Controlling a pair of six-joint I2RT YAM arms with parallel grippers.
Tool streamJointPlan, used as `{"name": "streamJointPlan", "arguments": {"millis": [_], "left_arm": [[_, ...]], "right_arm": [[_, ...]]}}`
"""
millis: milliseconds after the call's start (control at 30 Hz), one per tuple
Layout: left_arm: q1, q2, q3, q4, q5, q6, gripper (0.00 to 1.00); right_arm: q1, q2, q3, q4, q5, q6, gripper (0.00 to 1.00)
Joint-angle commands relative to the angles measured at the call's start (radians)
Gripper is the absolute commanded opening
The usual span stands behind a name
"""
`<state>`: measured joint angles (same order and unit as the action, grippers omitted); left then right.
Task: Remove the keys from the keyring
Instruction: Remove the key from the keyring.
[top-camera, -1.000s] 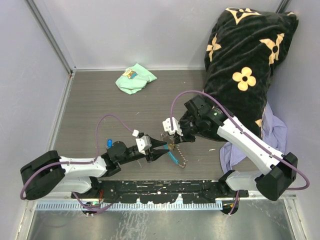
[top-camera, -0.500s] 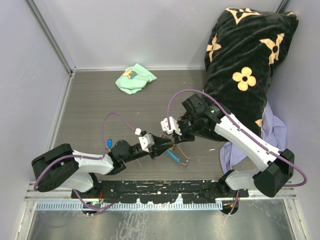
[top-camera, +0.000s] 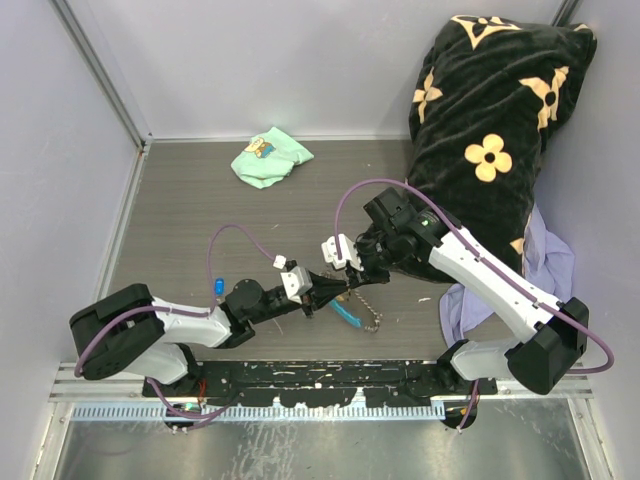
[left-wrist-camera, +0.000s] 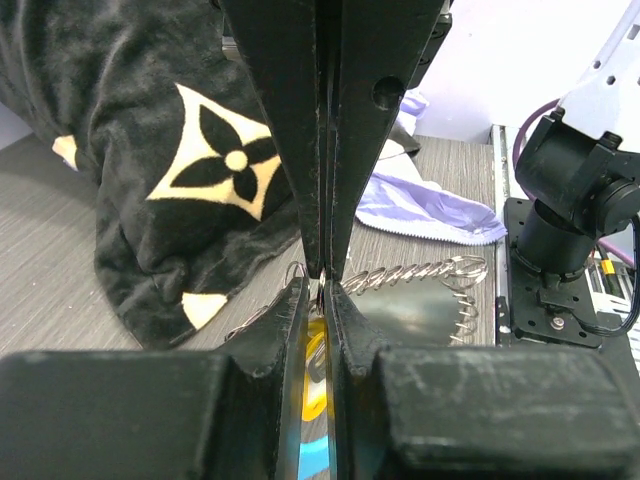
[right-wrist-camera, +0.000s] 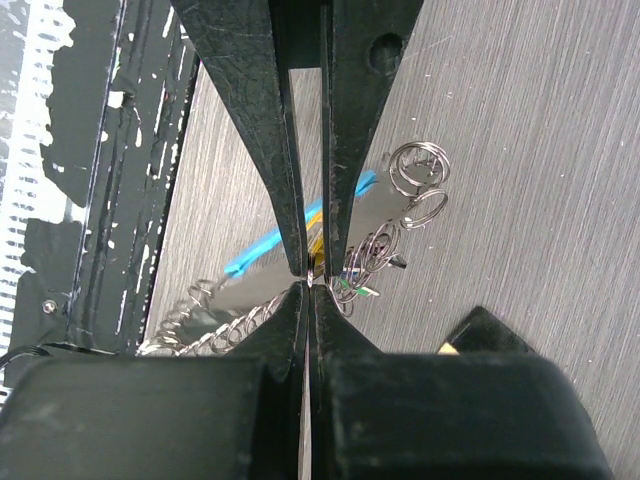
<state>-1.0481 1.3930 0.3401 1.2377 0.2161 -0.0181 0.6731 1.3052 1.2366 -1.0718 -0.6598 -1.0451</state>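
Most keys (right-wrist-camera: 352, 287) indistinct beside R gripper (right-wrist-camera: 308, 288)

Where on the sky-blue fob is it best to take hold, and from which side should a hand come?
Probably the free end of the sky-blue fob, from above, pinching across its narrow width. It hangs in the air, and its other end is crowded by the left hand and right hand.
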Motion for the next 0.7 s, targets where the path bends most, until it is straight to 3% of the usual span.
{"name": "streamJointPlan", "arguments": {"millis": [0, 367, 500, 667], "left_arm": [[-0.004, 0.008, 0.033, 0.082, 0.01, -0.006, 0.13], [-0.003, 0.014, 0.045, 0.049, 0.014, -0.014, 0.12], [-0.004, 0.01, 0.054, 0.026, 0.024, -0.014, 0.01], [-0.003, -0.006, 0.053, 0.022, 0.033, -0.027, 0.0]], "right_arm": [[0.006, -0.012, 0.043, 0.017, -0.053, -0.01, 0.01], [0.006, -0.017, 0.043, 0.018, -0.062, -0.01, 0.01], [0.005, -0.019, 0.042, 0.017, -0.064, -0.01, 0.01], [0.006, -0.022, 0.038, 0.021, -0.07, -0.003, 0.02]]}}
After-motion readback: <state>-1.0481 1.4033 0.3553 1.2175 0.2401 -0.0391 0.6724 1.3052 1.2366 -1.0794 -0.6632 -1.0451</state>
